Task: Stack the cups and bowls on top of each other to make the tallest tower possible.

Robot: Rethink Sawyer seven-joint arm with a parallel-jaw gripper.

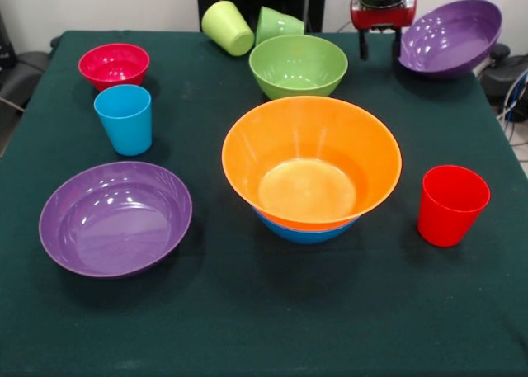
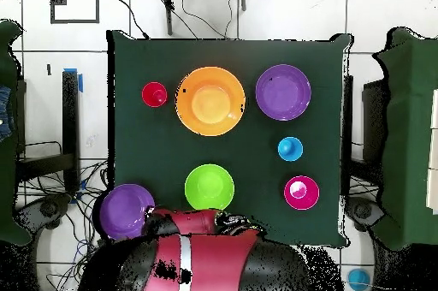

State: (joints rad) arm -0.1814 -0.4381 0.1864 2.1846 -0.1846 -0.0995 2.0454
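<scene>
The orange bowl (image 1: 311, 158) sits nested in the blue bowl (image 1: 305, 231) at the table's middle. The green bowl (image 1: 298, 66) stands behind it. The yellow-green cup (image 1: 228, 27) and the green cup (image 1: 279, 22) lie tipped at the far edge. The red bowl (image 1: 114, 64), the sky blue cup (image 1: 124, 119) and a purple bowl (image 1: 115, 219) stand on the left, and the red cup (image 1: 451, 204) on the right. My gripper (image 1: 380, 45) is open at the far right, one finger next to the rim of the second, tilted purple bowl (image 1: 451, 37).
In the overhead view the tilted purple bowl (image 2: 127, 210) hangs over the table's corner beside my arm (image 2: 201, 249). The green tablecloth (image 1: 264, 311) shows bare at the near edge. Cables and chairs stand around the table.
</scene>
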